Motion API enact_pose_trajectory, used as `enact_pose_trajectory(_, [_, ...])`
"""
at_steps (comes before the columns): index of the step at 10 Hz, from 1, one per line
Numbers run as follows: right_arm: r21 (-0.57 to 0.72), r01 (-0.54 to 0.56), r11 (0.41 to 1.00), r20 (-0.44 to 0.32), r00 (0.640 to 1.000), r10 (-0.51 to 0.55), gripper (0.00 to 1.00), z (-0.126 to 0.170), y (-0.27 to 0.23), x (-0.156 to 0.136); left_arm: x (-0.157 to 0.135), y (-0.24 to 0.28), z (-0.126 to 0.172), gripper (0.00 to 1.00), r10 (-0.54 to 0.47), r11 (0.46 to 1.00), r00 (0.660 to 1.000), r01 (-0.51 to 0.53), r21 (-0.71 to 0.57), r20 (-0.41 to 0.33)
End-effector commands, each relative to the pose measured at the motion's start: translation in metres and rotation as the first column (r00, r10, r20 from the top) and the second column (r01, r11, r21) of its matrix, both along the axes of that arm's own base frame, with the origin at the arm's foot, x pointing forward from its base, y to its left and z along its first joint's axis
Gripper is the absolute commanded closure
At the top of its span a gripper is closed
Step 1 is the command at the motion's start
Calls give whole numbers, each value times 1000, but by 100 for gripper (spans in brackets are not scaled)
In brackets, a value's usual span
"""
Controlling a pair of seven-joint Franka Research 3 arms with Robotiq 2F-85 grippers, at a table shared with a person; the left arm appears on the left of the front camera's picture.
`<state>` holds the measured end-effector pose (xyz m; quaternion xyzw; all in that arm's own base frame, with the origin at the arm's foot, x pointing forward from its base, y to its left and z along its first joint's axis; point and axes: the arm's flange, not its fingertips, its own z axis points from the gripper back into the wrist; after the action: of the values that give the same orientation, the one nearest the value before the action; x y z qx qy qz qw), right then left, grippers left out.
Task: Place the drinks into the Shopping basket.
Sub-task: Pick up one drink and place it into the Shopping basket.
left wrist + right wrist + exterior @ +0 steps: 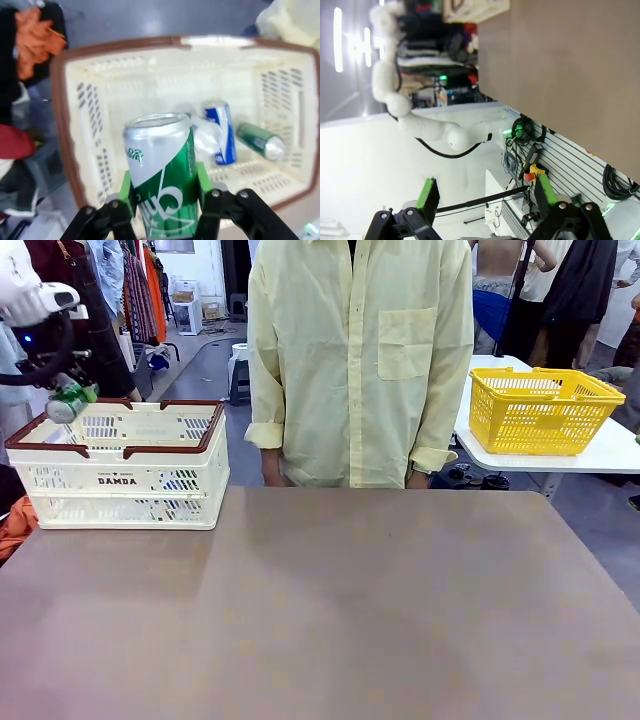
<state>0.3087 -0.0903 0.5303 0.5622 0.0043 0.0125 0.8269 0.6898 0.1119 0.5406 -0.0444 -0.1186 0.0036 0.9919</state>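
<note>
While clamped in the left hand (165, 200), one green silver-topped can (162, 175) hangs over the cream DAMDA basket (125, 465) at desk's far-left corner; inside, one blue can (221, 132), one green can (260, 141); right hand (485, 200) released.

The front view is evenly bright and sharp, with soft sheen across the matte brown surface (330, 610) and faint shadow beneath the cream-white perforated plastic basket (125, 480). The left wrist view is soft: the green metal can (162, 180) reads clearest, basket walls blurred and washed out. The right wrist view blows out to white glare at upper left.
</note>
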Motion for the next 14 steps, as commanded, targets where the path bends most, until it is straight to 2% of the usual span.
enact_pose_trajectory(1, [-13,-19,1000,15,1000,19,0,0,-2,-2,17,9,-17,100,-31,998,1000,31,-58,4])
enact_pose_trajectory(2, [-13,-19,1000,15,1000,19,0,0,-2,-2,25,14,-37,100,-19,998,1000,20,-61,13])
enact_pose_trajectory(5, [-13,-19,1000,15,1000,19,0,0,-2,-2,32,11,-93,100,-5,997,995,-2,-72,-100])
enact_pose_trajectory(7, [-13,-19,1000,15,1000,19,0,0,-2,-2,30,6,-114,100,4,998,991,-13,-68,-131])
enact_pose_trajectory(11, [-13,-19,1000,15,1000,19,0,0,-2,-2,33,-4,-128,100,-2,999,987,-4,-42,-160])
enact_pose_trajectory(12, [-13,-19,1000,15,1000,19,0,0,-2,-2,32,-7,-126,65,2,999,988,-7,-31,-153])
enact_pose_trajectory(13, [-13,-19,1000,15,1000,19,0,0,-2,-2,32,-7,-123,8,7,1000,988,-9,-17,-153])
enact_pose_trajectory(14, [-13,-19,1000,15,1000,19,0,0,-2,-2,31,-8,-120,0,14,1000,989,-15,-11,-150])
